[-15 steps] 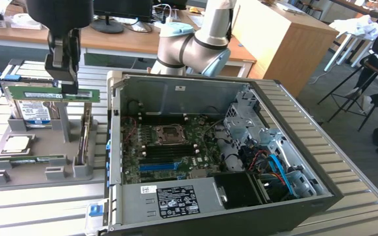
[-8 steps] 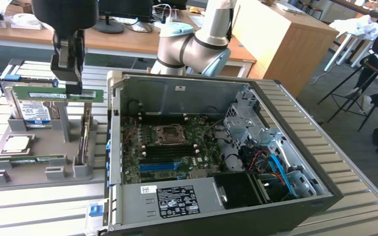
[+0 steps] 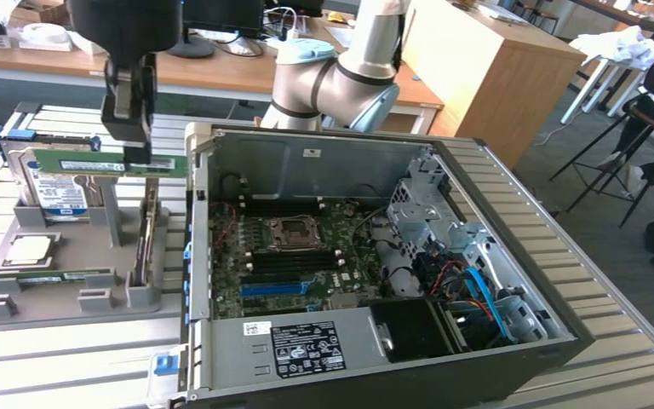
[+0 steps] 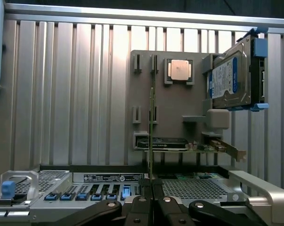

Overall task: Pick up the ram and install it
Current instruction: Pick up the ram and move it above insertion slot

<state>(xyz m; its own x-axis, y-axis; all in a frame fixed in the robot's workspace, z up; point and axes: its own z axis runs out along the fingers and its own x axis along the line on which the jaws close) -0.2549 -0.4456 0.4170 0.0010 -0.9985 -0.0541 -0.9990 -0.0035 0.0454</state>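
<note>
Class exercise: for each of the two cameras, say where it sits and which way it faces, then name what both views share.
Exterior view: raised, apart from the robot, looking down on the open computer case and grey tray; the arm and gripper show.
Wrist view: on the wrist, looking along the gripper, shut on the ram, towards the tray.
Shared: ram, tray, hard drive, processor chip.

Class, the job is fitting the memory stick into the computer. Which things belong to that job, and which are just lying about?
Belongs: memory stick, held in the shut gripper; memory slots in the open computer case.
Lying about: spare memory stick, processor chip and hard drive on the grey tray.
</note>
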